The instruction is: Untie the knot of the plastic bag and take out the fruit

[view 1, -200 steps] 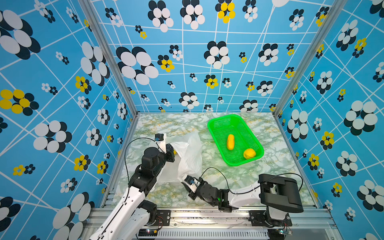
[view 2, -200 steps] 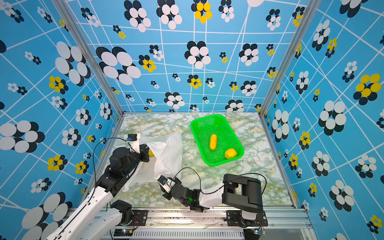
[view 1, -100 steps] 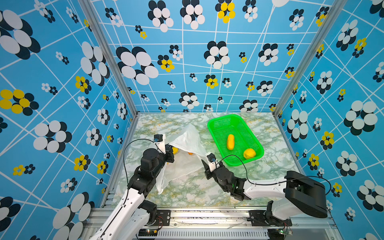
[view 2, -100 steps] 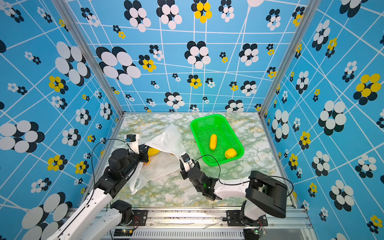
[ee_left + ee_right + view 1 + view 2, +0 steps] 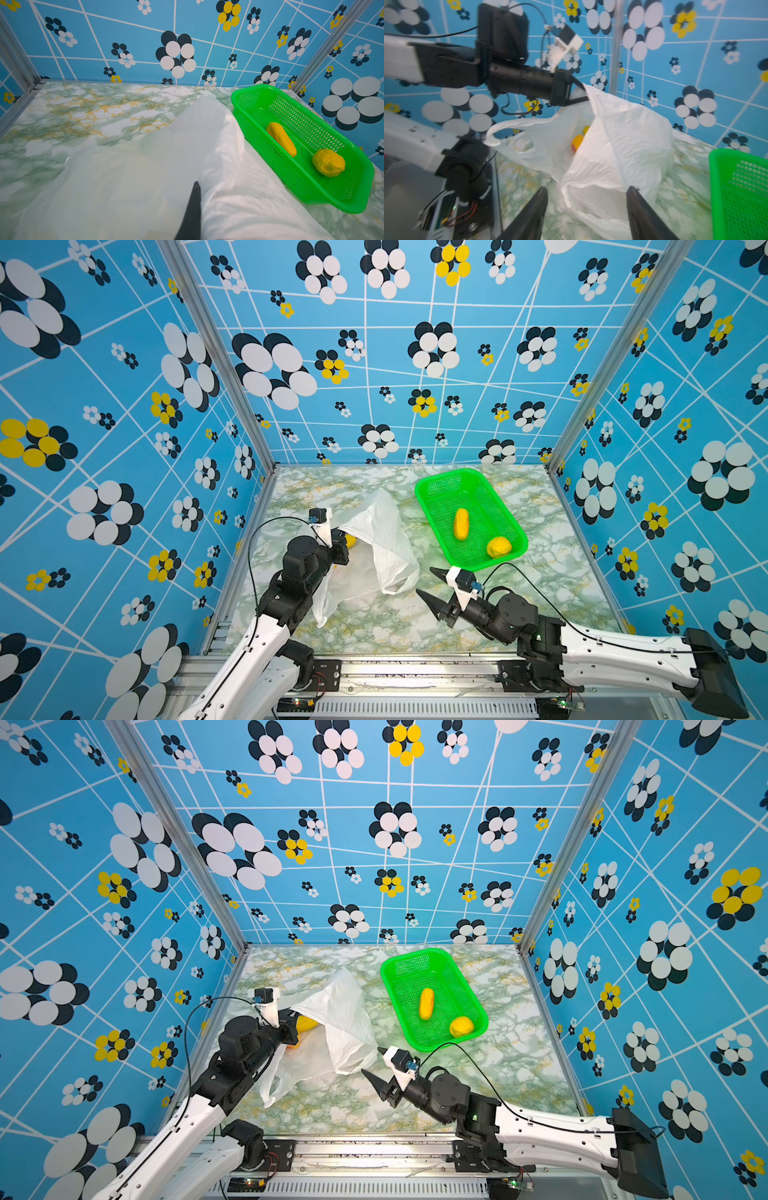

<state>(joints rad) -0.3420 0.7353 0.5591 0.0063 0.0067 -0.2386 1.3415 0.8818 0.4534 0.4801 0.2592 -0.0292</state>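
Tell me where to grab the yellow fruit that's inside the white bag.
Take the yellow fruit across its shorter width, coming in through the plastic bag's open mouth from the right gripper's side. The left gripper holds the rim lifted there, so the fruit shows bare; elsewhere film covers it.

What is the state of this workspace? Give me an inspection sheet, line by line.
Surface: green-white marble-patterned tabletop.
Job's things: plastic bag, mouth open, no knot seen; fruit inside it; long yellow fruit and round yellow fruit in green basket.
Clutter: nothing seen.
Tools: left tool shut on the bag's edge, holding it up; right tool open, empty, beside the bag.
Cables: left arm's cable and right arm's cable loop free.
Surroundings: blue flower-patterned walls, metal frame.
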